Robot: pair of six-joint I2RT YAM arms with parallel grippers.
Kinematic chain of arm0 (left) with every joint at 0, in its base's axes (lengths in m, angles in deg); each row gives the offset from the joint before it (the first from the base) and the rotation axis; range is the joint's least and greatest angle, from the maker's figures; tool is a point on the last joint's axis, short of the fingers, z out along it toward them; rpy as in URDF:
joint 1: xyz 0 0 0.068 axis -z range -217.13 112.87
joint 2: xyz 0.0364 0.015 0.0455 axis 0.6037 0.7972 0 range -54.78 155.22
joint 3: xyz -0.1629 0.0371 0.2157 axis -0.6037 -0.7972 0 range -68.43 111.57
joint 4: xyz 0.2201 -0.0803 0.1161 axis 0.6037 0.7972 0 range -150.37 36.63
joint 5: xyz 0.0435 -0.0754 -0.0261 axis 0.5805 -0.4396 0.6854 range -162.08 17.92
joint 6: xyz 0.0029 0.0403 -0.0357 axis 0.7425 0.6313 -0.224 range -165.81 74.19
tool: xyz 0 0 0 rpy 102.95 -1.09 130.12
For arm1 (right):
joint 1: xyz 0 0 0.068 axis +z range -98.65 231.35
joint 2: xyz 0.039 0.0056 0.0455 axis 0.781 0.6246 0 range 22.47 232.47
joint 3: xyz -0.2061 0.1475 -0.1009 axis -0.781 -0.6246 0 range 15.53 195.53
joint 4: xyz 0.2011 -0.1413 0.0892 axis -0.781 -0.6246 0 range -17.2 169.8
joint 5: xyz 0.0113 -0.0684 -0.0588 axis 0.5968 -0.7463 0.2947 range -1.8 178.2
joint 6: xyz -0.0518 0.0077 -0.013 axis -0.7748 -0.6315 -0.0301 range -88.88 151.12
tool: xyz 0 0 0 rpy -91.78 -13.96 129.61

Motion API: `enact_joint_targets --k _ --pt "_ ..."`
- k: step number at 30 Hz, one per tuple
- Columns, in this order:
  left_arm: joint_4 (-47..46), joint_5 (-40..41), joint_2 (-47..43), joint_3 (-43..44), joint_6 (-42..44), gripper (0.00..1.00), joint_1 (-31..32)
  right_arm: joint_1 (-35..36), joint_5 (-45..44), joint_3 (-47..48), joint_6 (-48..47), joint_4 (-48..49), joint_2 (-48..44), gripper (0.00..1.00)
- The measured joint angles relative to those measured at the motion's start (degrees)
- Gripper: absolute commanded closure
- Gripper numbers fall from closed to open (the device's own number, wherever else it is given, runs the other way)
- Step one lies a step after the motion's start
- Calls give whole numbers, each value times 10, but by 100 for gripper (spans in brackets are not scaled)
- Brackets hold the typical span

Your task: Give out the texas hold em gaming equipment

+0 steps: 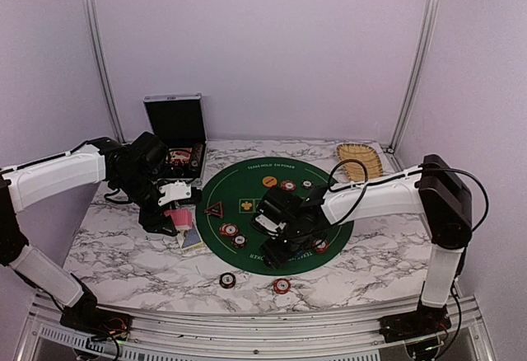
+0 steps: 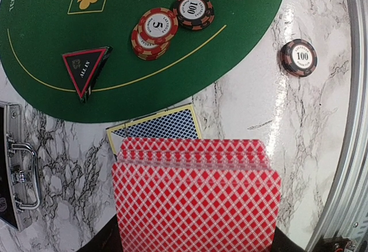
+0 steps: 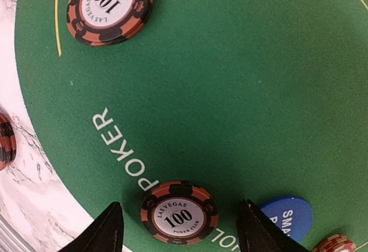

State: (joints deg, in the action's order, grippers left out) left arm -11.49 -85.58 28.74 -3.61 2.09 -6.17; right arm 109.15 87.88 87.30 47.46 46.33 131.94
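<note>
From above, the left gripper [image 1: 171, 218] is clamping red-backed cards [image 1: 179, 214] shut, hovering at the green mat's [image 1: 239, 181] nine o'clock. Its wrist camera is showing them fanned. The right gripper [image 3: 179, 216] is standing open, straddling a 100 chip [image 3: 179, 212] without touching it.

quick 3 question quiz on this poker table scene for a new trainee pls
1. True or false: the left gripper is shut on a stack of red-backed cards.
2. The right gripper is open around a chip. What number is printed on it? A) 5 B) 100 C) 25
3. Fill in: the triangular marker lies on the green ____.

Key: 1 true; 2 B; 3 mat.
</note>
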Motion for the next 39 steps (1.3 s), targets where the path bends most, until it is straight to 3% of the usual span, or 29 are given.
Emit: enact_joint_targets --k 15,29,39 --pt "3 -8 0 0 -2 100 5 -15 42 99 59 -9 -36 20" --pt "-39 38 -16 -7 -25 100 43 -73 285 61 234 212 -31 15" --pt "-60 71 -16 -14 -45 100 70 -73 388 53 323 345 11 15"
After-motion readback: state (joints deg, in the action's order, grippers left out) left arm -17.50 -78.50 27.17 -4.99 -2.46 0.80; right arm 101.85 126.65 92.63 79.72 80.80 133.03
